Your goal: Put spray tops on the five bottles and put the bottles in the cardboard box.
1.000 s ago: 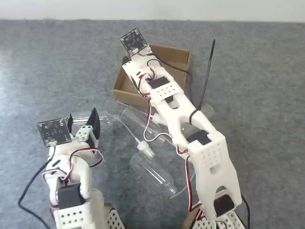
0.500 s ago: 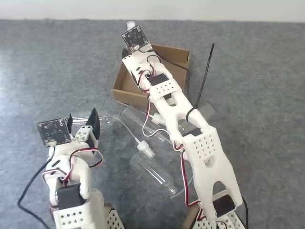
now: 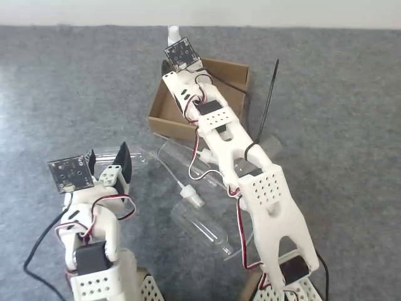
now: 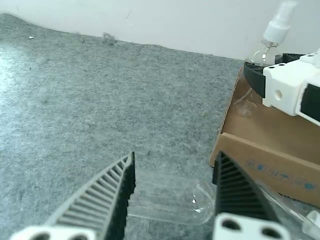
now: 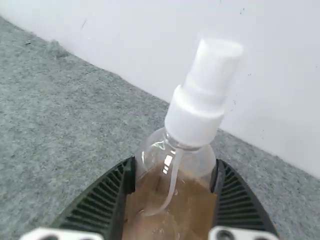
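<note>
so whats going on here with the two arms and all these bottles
The right arm has its jaws shut on a clear bottle fitted with a white spray top, holding it upright at the far end of the cardboard box. The left arm sits with jaws open above another bottle lying on the carpet. More bottles and a second spray top lie between the arms.
</note>
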Controlling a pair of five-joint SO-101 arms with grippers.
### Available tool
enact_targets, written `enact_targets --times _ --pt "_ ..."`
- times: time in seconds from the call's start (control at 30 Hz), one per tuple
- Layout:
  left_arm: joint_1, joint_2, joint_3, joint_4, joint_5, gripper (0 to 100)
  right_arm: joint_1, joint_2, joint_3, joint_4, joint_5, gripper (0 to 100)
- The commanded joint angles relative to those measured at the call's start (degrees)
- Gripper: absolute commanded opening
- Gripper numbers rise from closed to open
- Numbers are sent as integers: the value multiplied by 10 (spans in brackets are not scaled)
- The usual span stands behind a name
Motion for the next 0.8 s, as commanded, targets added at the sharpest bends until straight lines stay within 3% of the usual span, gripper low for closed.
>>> enact_targets --times 0.0,0.5,0.77 --pt "-25 -9 -7 -12 -4 241 11 0 -10 0 7 148" --pt "-30 -9 -7 -13 -4 242 11 0 -7 3 8 150" --pt "-30 -9 -7 -14 -4 242 10 -1 -7 32 6 255"
